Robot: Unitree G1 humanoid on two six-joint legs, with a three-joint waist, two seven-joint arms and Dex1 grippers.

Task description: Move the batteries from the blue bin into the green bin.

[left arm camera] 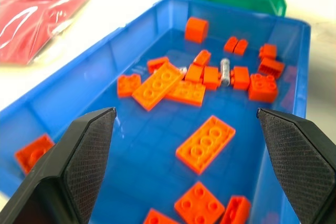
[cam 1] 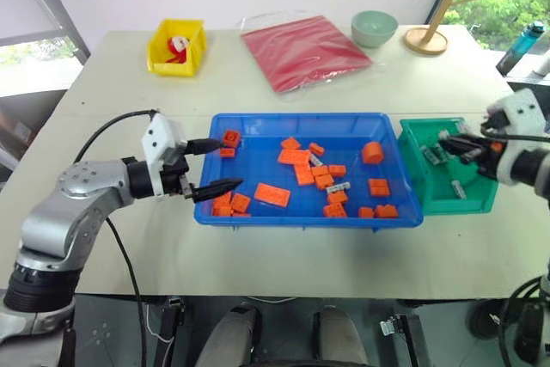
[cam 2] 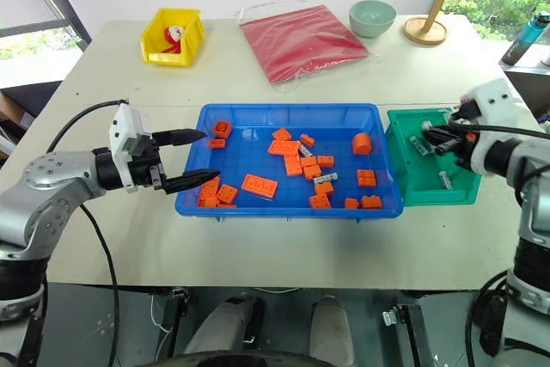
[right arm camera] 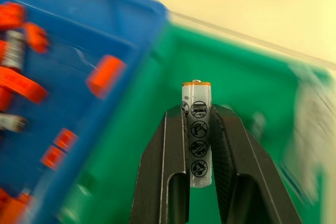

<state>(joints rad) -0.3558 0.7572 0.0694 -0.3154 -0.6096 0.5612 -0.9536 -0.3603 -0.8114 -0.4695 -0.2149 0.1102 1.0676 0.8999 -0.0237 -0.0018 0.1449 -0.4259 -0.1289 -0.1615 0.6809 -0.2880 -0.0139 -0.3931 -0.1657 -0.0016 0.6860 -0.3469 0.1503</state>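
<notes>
The blue bin (cam 1: 301,116) lies mid-table, full of orange bricks, with silver batteries (cam 1: 338,187) among them; one of them (left arm camera: 225,72) lies between bricks in the left wrist view. The green bin (cam 1: 447,208) stands against its right end, with batteries (cam 1: 458,188) on its floor. My right gripper (cam 1: 447,143) hovers over the green bin, shut on a battery (right arm camera: 197,129) that stands upright between its fingers (right arm camera: 168,161). My left gripper (cam 1: 230,162) is open with nothing between its fingers. It reaches over the blue bin's left rim above the bricks.
At the back of the table are a yellow bin (cam 1: 176,47) with a red-and-white item, a red bag (cam 1: 302,47), a pale green bowl (cam 1: 375,27) and a wooden stand (cam 1: 427,38). A teal bottle (cam 1: 521,45) stands off the table's right side.
</notes>
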